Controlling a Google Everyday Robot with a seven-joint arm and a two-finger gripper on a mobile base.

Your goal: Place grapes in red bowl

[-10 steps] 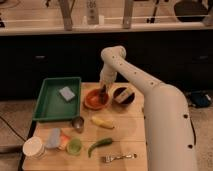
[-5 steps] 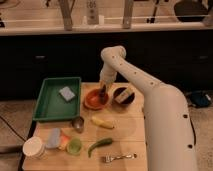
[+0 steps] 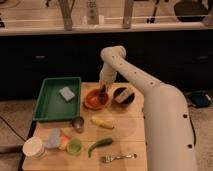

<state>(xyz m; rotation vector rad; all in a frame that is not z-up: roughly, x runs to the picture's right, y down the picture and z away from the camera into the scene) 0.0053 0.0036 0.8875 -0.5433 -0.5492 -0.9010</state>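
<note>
The red bowl (image 3: 95,99) sits near the far middle of the wooden table (image 3: 125,132). A dark brown-black bowl (image 3: 123,95) stands just to its right. My gripper (image 3: 103,90) hangs at the end of the white arm, right over the red bowl's right side, with something dark at its tip that may be the grapes. I cannot make out the grapes for certain.
A green tray (image 3: 52,100) with a blue-grey sponge (image 3: 66,93) lies at the left. A metal cup (image 3: 78,123), a yellow item (image 3: 102,122), a green pepper (image 3: 99,145), a fork (image 3: 119,157), a green cup (image 3: 74,145) and a white cup (image 3: 34,147) lie at the front.
</note>
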